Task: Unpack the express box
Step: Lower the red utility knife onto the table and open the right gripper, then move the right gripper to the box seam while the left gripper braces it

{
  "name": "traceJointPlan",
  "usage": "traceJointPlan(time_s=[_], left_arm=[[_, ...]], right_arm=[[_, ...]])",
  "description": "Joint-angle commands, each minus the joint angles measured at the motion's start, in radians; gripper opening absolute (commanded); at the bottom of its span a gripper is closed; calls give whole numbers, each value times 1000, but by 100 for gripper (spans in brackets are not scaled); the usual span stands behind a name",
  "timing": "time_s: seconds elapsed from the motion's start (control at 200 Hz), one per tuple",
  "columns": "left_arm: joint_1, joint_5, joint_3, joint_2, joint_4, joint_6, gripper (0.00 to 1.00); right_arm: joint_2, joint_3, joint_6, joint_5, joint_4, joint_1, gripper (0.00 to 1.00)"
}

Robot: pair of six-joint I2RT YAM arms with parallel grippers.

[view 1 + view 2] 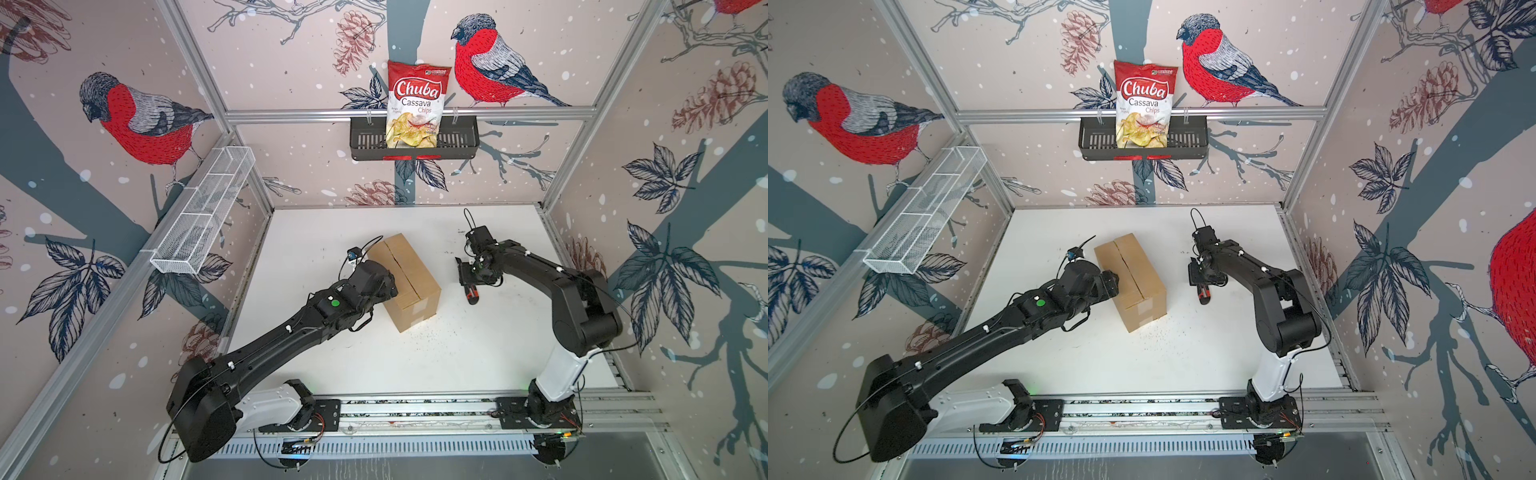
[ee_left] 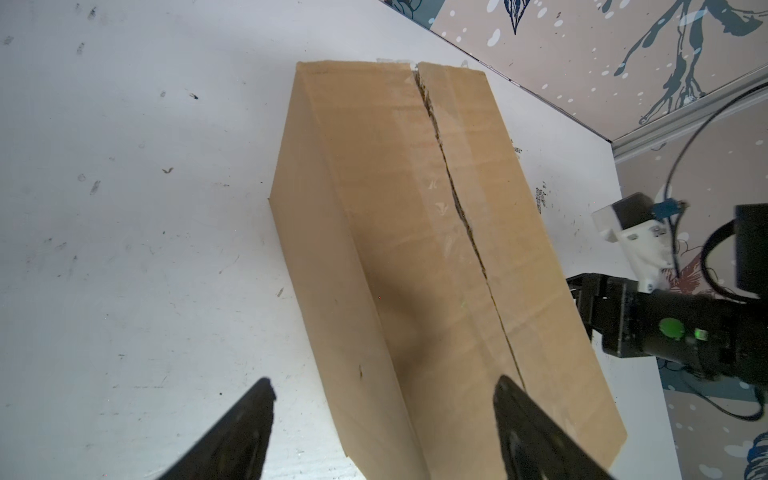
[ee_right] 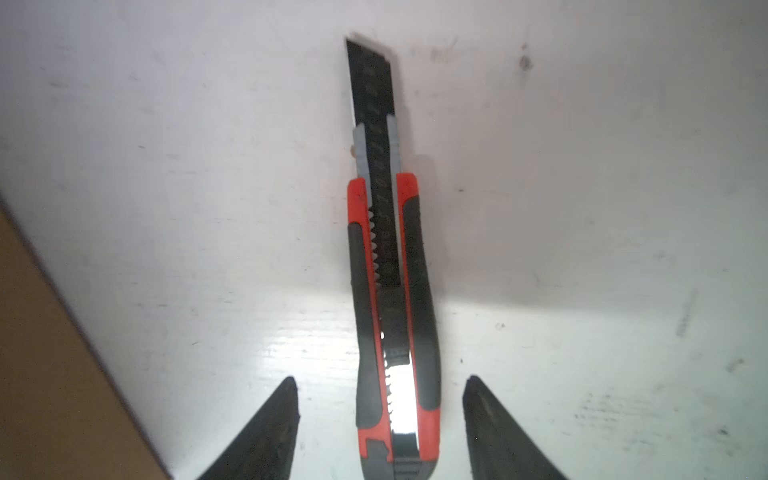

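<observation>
The express box (image 1: 409, 282) (image 1: 1131, 282) is a brown carton standing on the white table (image 1: 316, 232) with its flaps down. In the left wrist view a ragged dark slit (image 2: 453, 199) runs along the centre seam of the box (image 2: 374, 232). My left gripper (image 2: 384, 386) is open and straddles the box's near upper edge, one finger beside the side wall and one over the top. A red and grey utility knife (image 3: 390, 291) (image 1: 471, 296), blade out, lies on the table right of the box. My right gripper (image 3: 380, 382) is open around its handle, with a gap on each side.
A bag of Chuba chips (image 1: 417, 104) stands in a black slotted basket (image 1: 457, 141) on the back wall. A white wire shelf (image 1: 203, 212) hangs on the left wall. Small cardboard crumbs (image 1: 440, 332) lie on the table by the box's front end.
</observation>
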Motion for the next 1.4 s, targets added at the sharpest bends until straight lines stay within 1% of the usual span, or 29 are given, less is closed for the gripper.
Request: traceJointPlan(time_s=[0.0, 0.11, 0.24, 0.37, 0.545, 0.851, 1.396], left_arm=[[4, 5, 12, 14, 43, 32, 84], [7, 22, 12, 35, 67, 39, 85], [8, 40, 6, 56, 94, 39, 85], [8, 41, 2, 65, 112, 40, 85], [8, 37, -13, 68, 133, 33, 85], [8, 30, -47, 71, 183, 16, 85], [10, 55, -77, 121, 253, 0, 85]], right_arm=[[-75, 12, 34, 25, -50, 7, 61], [-156, 26, 38, -22, -41, 20, 63], [-193, 61, 28, -108, -32, 56, 65], [-194, 96, 11, -182, -13, 106, 68], [-183, 131, 11, -218, 2, 157, 69], [-178, 134, 12, -322, 68, 189, 70], [-140, 137, -11, -333, 45, 234, 71]])
